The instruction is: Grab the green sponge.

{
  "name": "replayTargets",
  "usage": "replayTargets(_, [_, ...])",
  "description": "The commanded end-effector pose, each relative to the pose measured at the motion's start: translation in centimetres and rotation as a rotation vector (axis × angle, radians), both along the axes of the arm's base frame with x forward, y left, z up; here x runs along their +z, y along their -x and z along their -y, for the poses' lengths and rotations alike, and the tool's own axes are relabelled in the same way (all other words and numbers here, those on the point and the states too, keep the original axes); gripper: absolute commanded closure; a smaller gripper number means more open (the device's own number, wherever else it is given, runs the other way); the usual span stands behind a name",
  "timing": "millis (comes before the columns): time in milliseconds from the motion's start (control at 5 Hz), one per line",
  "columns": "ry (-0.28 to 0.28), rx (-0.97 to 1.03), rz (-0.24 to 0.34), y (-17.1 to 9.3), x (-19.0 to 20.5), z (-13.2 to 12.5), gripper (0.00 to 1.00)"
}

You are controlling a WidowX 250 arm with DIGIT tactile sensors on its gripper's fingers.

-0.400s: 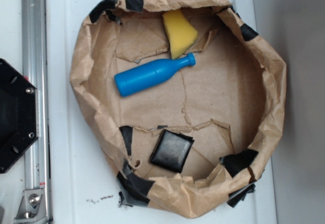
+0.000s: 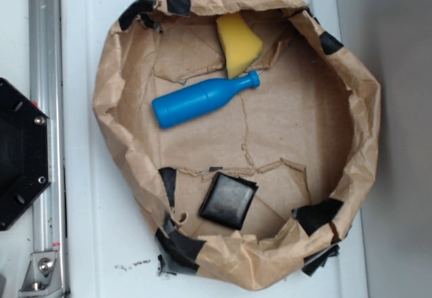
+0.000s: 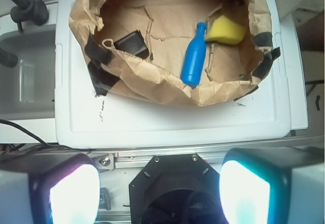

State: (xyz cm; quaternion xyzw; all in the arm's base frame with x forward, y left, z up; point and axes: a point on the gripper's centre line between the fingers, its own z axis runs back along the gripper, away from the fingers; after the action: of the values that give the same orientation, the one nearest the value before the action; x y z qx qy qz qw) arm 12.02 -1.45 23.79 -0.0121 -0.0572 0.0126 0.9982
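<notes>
The green sponge (image 2: pixel 238 43) is really a yellow foam wedge lying at the back of the brown paper basin (image 2: pixel 115 109), just beyond the neck of the blue bottle (image 2: pixel 202 100). In the wrist view the sponge (image 3: pixel 226 30) lies at the upper right, right of the bottle (image 3: pixel 194 56). My gripper (image 3: pixel 160 193) is open and empty, its two pads wide apart, high above the black robot base and well back from the basin. The gripper is out of the exterior view.
A black square pad (image 2: pixel 228 201) lies at the basin's near side; it also shows in the wrist view (image 3: pixel 131 43). The basin sits on a white lid (image 2: pixel 88 196). A metal rail (image 2: pixel 44 75) and the black robot base (image 2: pixel 17 153) stand at the left.
</notes>
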Motion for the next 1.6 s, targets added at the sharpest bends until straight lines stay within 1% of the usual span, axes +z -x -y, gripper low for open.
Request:
replayTargets(0, [-0.304, -0.312, 0.237, -5.9, -2.4, -4.6, 0.0])
replayTargets(200, [-0.338, -0.563, 0.287, -9.1, -5.0, -4.7, 0.0])
replayTargets(400, [-0.295, -0.644, 0.243, -11.4, -8.1, -5.1, 0.0])
replayTargets(600, [-0.187, -0.748, 0.185, -13.8, -11.3, -5.6, 0.0])
replayTargets(800, [-0.133, -0.81, 0.127, -14.9, -13.3, -6.1, 0.0])
replayTargets(1000, [-0.139, -0.84, 0.068, -15.7, -14.8, -7.4, 0.0])
replayTargets(1200, [-0.157, -0.886, 0.012, -15.5, -16.2, -9.3, 0.0])
replayTargets(1400, [-0.175, -0.913, -0.025, -15.0, -17.4, -10.5, 0.0])
